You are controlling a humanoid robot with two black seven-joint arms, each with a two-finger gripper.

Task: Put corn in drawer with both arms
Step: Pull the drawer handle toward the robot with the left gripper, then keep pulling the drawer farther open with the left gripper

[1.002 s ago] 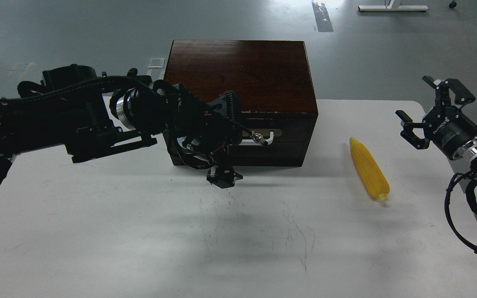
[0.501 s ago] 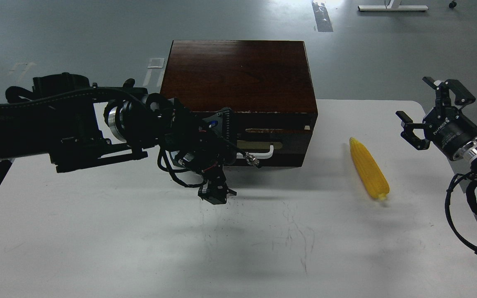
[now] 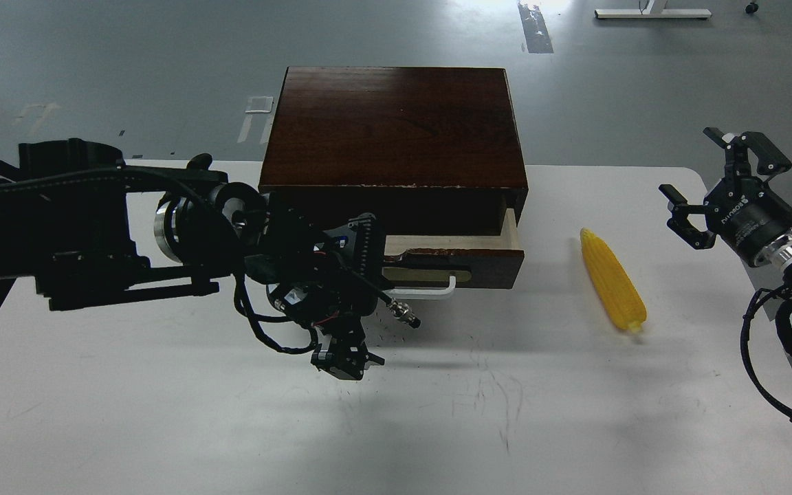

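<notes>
Yellow corn (image 3: 612, 280) right of part-open drawer (image 3: 461, 258)

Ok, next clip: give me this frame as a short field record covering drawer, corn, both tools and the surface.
drawer: dark brown wooden drawer with white bar handle, partly pulled out, pale interior showing
corn: long yellow corn cob, lying on the table right of the drawer, untouched
left tool: black left tool at the handle's left end; grip unclear
right tool: black right tool, open, raised, empty
surface: white table, scuffed
</notes>
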